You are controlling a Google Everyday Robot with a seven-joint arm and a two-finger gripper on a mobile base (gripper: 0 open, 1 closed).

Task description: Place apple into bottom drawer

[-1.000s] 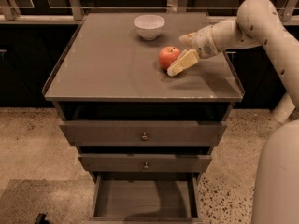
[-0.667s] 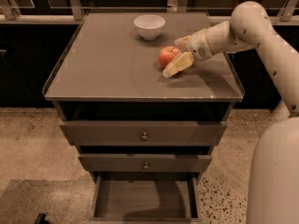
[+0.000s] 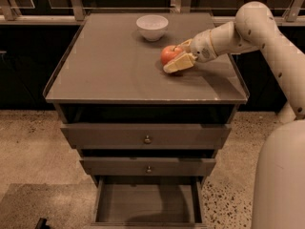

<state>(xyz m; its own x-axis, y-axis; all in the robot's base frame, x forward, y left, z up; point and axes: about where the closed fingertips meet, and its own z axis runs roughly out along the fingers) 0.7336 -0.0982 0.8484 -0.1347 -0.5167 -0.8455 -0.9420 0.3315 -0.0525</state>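
Note:
The red-orange apple (image 3: 169, 54) rests on the cabinet top (image 3: 109, 70), right of centre. My gripper (image 3: 179, 55) reaches in from the right, with one pale finger (image 3: 177, 63) in front of the apple and the other behind it. The fingers sit around the apple and it is still on the surface. The bottom drawer (image 3: 147, 204) is pulled out below, with its plank floor showing and nothing in it.
A white bowl (image 3: 152, 26) stands at the back of the cabinet top, left of the apple. Two upper drawers (image 3: 147, 138) with small round knobs are shut. My arm (image 3: 248, 32) crosses the right side. Speckled floor lies around the cabinet.
My gripper has moved left along the cabinet top and its fingers have come around the apple. The apple stays in about the same spot.

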